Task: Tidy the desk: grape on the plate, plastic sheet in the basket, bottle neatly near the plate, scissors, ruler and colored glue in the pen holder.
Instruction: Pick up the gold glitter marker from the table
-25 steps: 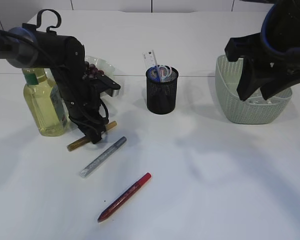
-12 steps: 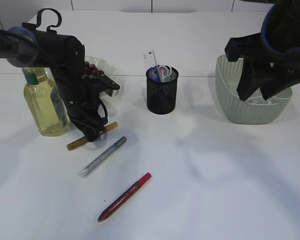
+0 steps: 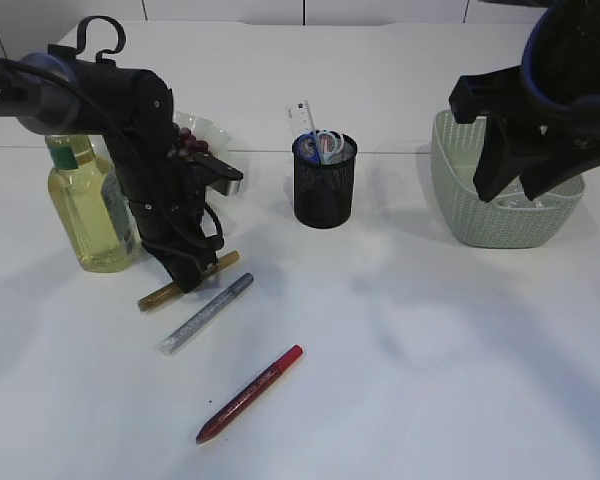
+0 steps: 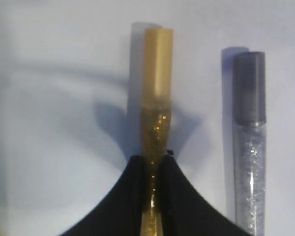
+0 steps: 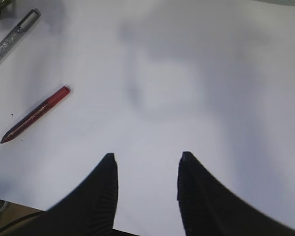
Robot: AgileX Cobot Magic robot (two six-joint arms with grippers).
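Note:
My left gripper (image 3: 192, 276) is shut on the gold glitter glue (image 3: 160, 295), low over the table in front of the bottle (image 3: 85, 215). In the left wrist view its fingers (image 4: 137, 196) pinch the gold tube (image 4: 158, 73), with the silver glue (image 4: 250, 123) lying alongside. The silver glue (image 3: 206, 313) and red glue (image 3: 250, 394) lie on the table. Scissors (image 3: 325, 143) and ruler (image 3: 300, 115) stand in the pen holder (image 3: 324, 185). Grapes (image 3: 187, 142) sit on the plate (image 3: 208, 130). My right gripper (image 5: 146, 160) is open and empty, high up. The plastic sheet is hidden.
The green basket (image 3: 480, 205) stands at the back right, partly behind my right arm (image 3: 540, 130). The right wrist view looks down on white table with the red glue (image 5: 35, 114) and silver glue (image 5: 14, 38) at its left.
The left gripper has shut on the gold glue, and the tube has shifted slightly toward the table's front. The right arm has not moved.

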